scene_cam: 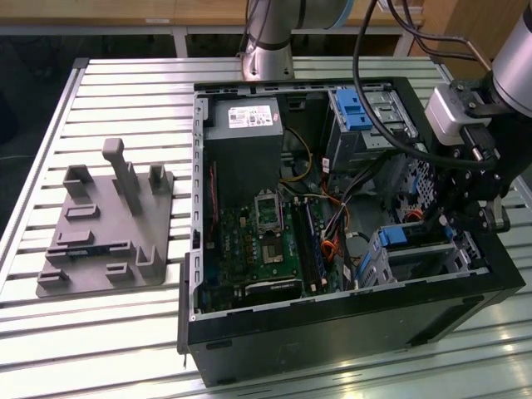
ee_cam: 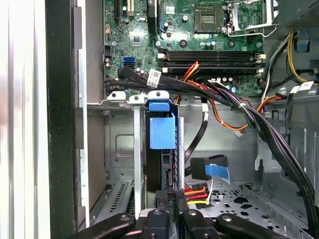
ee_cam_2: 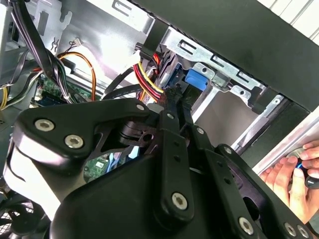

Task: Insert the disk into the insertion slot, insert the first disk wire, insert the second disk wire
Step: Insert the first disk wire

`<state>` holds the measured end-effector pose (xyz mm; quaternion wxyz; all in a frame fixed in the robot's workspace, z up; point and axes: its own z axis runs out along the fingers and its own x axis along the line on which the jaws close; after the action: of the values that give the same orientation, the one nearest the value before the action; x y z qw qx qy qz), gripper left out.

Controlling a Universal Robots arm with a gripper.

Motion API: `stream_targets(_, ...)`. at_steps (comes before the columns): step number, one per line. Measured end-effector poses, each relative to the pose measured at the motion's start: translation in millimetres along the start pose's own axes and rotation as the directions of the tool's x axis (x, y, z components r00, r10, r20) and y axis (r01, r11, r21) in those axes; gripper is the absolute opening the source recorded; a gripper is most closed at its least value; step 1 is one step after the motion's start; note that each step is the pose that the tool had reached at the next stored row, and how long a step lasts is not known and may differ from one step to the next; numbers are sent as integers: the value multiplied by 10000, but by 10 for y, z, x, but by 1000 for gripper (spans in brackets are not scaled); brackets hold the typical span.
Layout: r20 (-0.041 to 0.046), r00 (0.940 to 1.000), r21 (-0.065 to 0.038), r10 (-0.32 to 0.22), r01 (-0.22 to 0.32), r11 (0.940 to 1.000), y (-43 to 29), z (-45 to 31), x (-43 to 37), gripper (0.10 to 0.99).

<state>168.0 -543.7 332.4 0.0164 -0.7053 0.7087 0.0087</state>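
Inside insertion slot (ee_cam: 117,149) | disk (ee_cam: 162,132) lengthwise, blue end toward motherboard (ee_cam: 209,30) | hand (ee_cam: 171,196) beside

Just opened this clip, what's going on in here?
A robot arm is reaching into an open computer case on a slatted table. Its pincer is right at the disk, whose blue frame stands on edge inside the insertion slot, so the disk looks seated. Bundled wires run close by. A person's hand rests just outside the case.
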Motion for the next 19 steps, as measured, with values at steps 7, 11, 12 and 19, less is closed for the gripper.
stream_targets(7, 1, 10000, 0, 1, -1, 10000, -16, 45, 2, 173)
stream_targets(11, 5, 10000, 0, 1, -1, 10000, -17, 42, 1, 184)
stream_targets(12, 7, 10000, 0, 0, 0, 10000, -17, 30, 1, 243)
stream_targets(19, 7, 10000, 7, 3, -3, 10000, -19, -152, -17, 482)
